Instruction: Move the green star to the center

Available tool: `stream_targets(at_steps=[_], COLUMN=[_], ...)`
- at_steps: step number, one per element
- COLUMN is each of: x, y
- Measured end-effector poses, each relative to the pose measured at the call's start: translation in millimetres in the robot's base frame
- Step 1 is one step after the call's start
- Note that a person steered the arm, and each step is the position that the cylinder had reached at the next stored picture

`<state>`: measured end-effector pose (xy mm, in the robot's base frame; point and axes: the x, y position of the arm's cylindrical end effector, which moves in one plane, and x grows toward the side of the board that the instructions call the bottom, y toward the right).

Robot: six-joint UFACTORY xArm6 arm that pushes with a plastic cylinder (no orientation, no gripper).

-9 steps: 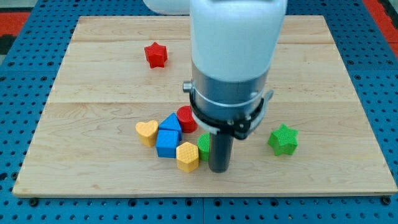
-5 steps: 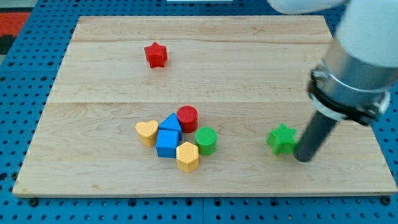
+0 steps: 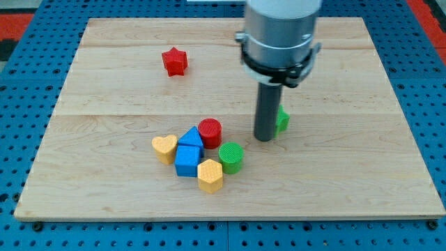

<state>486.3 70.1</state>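
The green star (image 3: 281, 120) lies near the middle of the wooden board (image 3: 104, 90), mostly hidden behind my rod; only its right edge shows. My tip (image 3: 264, 138) rests on the board at the star's left side, touching or almost touching it. The tip is right of the red cylinder (image 3: 210, 131) and above-right of the green cylinder (image 3: 231, 157).
A cluster sits left of the tip: a yellow heart (image 3: 165, 148), a blue triangular block (image 3: 191, 137), a blue cube (image 3: 187, 161), a yellow hexagonal block (image 3: 210, 175). A red star (image 3: 174, 61) lies at the upper left.
The green star has moved from the board's lower right up and left to near the centre. My rod swung right past the star, then came back left with it.
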Motion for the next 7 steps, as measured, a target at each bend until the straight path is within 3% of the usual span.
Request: stream_targets(at_steps=[1,2,3,4,5,6,7], x=[-1.5,-30.8,-120.6,-181.8,-153.3,-78.2,-56.4], y=[25.5,61.8,7.4,-65.7,11.6,73.5,-29.0])
